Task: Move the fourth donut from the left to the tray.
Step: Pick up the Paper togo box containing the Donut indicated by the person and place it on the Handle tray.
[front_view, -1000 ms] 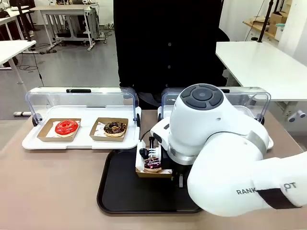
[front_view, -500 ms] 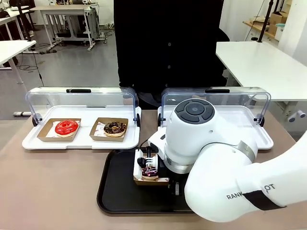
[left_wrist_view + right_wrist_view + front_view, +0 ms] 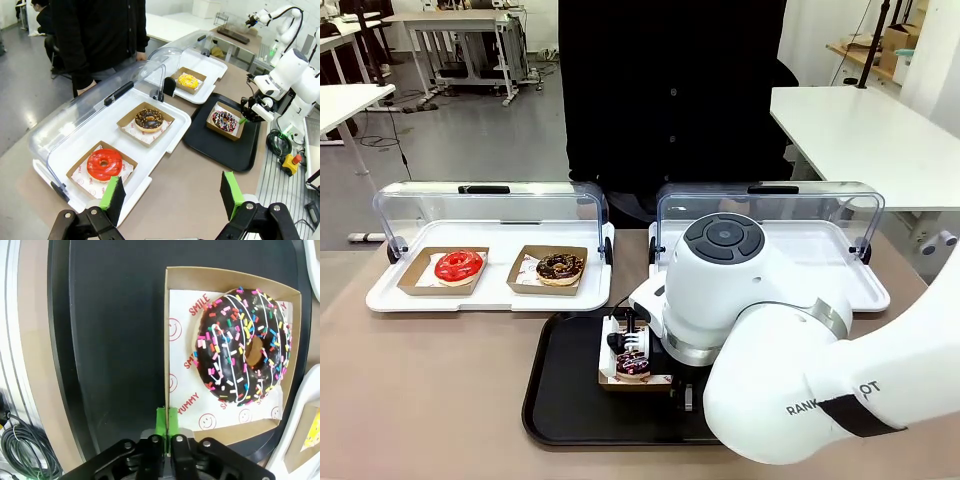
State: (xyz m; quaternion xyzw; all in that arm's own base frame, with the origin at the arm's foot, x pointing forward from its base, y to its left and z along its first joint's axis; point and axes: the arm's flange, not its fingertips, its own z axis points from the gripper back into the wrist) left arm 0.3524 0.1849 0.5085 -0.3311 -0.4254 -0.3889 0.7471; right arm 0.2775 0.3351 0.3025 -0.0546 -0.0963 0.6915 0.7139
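Striped donut (image 3: 243, 346) in its cardboard holder (image 3: 172, 277): over the black tray (image 3: 110, 340), holder's near wall pinched by the right gripper (image 3: 167, 422). Left gripper (image 3: 170, 197): jaws spread, holding nothing, above the table edge. Behind the tray, white display trays (image 3: 490, 292) with a red donut (image 3: 458, 266) and a sprinkled chocolate donut (image 3: 560, 267).

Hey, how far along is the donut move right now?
Nearly done: the drizzled chocolate donut, in its cardboard holder, now sits over the black tray. In hand: the right end effector is pinched shut on the holder's wall. Left: let go and pull away. The left end effector hangs open, idle.
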